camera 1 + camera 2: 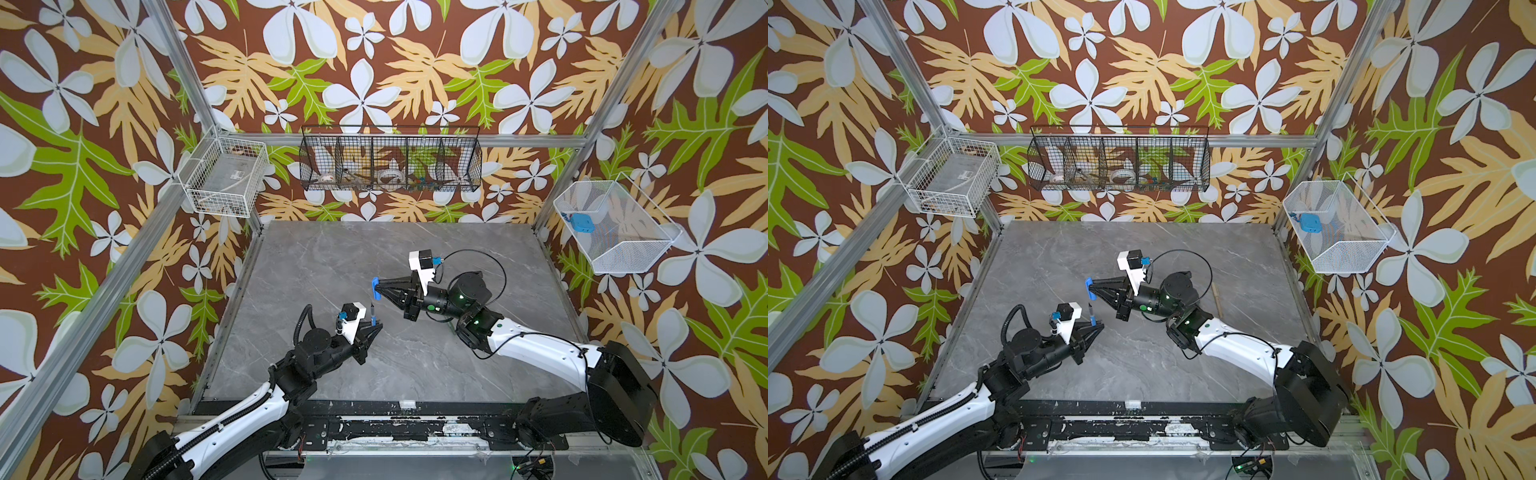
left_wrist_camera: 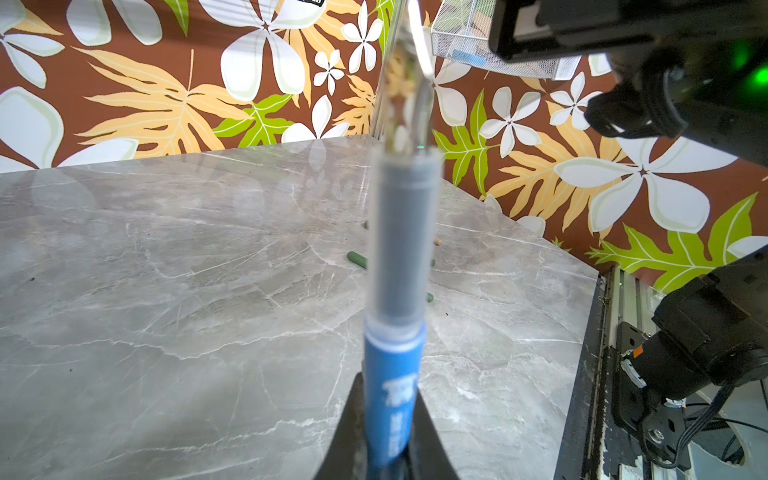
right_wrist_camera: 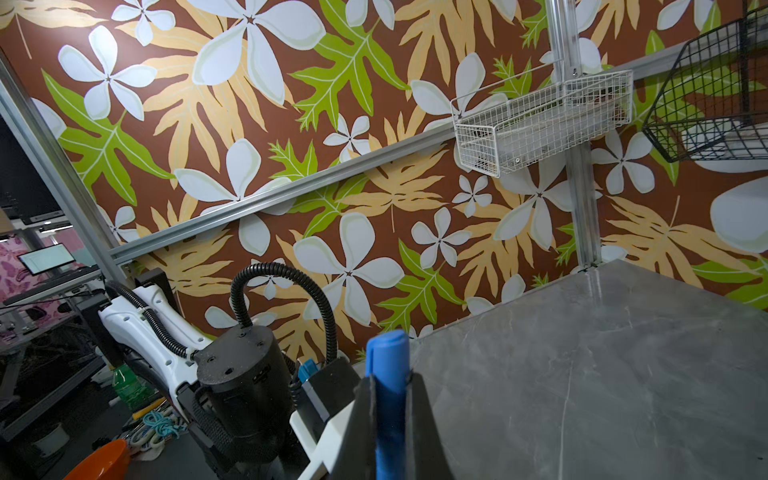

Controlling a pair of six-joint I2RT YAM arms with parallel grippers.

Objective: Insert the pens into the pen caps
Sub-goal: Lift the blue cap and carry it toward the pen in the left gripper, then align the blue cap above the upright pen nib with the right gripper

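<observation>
Left fingers point(image 2: 353, 444) are clamping the blue pen point(image 2: 394, 386) low on its barrel, so the grey tip section is standing free, clear of the tabletop point(image 2: 166, 311). Right fingers point(image 3: 361, 436) are pinching the blue cap point(image 3: 388, 370) across its middle, also in the air. In both top views the cap point(image 1: 375, 288) is hanging just beyond the pen point(image 1: 373, 312), near it but apart. Which way the cap's mouth is facing, I cannot tell.

Both pieces are looking light, stiff and smooth, probably hard plastic. A pen held this far from its tip is likely to pivot or slide back between the fingers when pushed, so a hold nearer the grey section would be steadier. The cap is short, leaving little free length beside the fingers, and the pen needs to be lining up squarely with it.

Green pieces point(image 2: 357, 259) are lying on the tabletop behind the pen, too small to tell pens from caps. A tan pen point(image 1: 1217, 298) is lying beside the right arm. Nothing is standing between pen and cap, and the right fingers are well above the left ones.
</observation>
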